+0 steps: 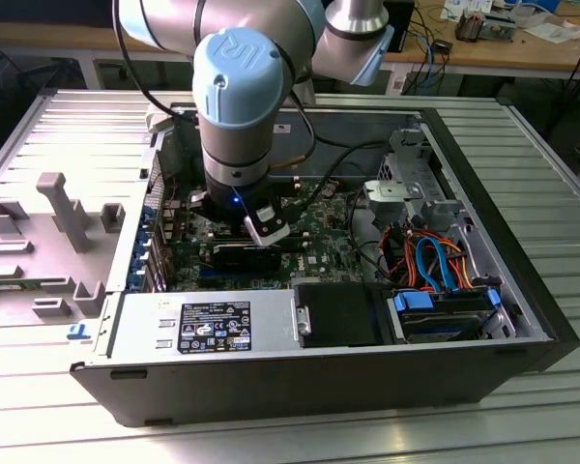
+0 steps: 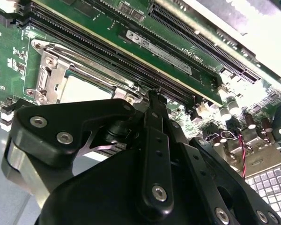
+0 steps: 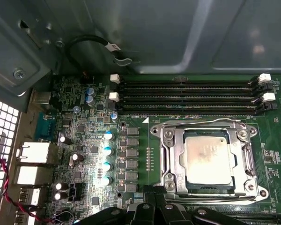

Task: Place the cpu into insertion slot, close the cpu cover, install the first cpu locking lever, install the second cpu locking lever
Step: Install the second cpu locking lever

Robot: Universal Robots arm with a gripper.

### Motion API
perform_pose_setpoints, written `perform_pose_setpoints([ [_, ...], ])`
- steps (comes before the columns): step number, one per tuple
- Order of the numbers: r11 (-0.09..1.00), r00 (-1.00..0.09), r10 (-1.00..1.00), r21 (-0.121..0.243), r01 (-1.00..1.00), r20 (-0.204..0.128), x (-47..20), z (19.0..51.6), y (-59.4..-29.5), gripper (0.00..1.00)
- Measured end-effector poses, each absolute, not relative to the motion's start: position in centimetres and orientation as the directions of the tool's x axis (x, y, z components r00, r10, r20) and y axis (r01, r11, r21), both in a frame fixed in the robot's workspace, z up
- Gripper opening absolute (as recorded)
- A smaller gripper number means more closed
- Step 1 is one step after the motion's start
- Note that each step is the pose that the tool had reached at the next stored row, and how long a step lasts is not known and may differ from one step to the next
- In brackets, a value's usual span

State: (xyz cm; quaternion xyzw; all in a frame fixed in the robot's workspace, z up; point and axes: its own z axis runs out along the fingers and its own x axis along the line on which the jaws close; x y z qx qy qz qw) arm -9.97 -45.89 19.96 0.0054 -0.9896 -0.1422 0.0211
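Observation:
The cpu (image 3: 208, 158), a silvery square chip, lies flat in the insertion slot (image 3: 253, 186) on the green board. The cpu cover (image 3: 179, 161), a thin metal frame, is folded down around it, and the chip's top shows through its window. In the second wrist view the cpu (image 2: 82, 89) and cover (image 2: 54, 70) lie just beyond my black gripper (image 2: 153, 96). The gripper (image 3: 155, 205) is shut with nothing in it, at the socket's edge beside the memory slots that hold a memory stick. A thin wire lever (image 3: 196, 124) runs along one of the socket's memory-slot sides; whether it is latched I cannot tell. In the exterior view the gripper (image 1: 258, 227) hangs low over the board.
The board sits inside an open computer case (image 1: 522, 338) on a ribbed metal table. Long black memory slots (image 3: 187, 96) run beside the socket. A black drive box (image 1: 338, 314), coloured cables (image 1: 430, 261) and a metal bracket (image 1: 406, 184) fill the exterior view's right side.

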Motion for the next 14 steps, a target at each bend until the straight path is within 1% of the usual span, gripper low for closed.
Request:
perform_pose_setpoints([
  [7,0.956,-0.999,-0.017,0.292,-0.005,0.040,-10.02,19.56,-45.77,0.11],
  [14,0.958,-0.999,-0.017,0.287,-0.005,0.040,-10.05,19.33,-45.77,0.11],
])
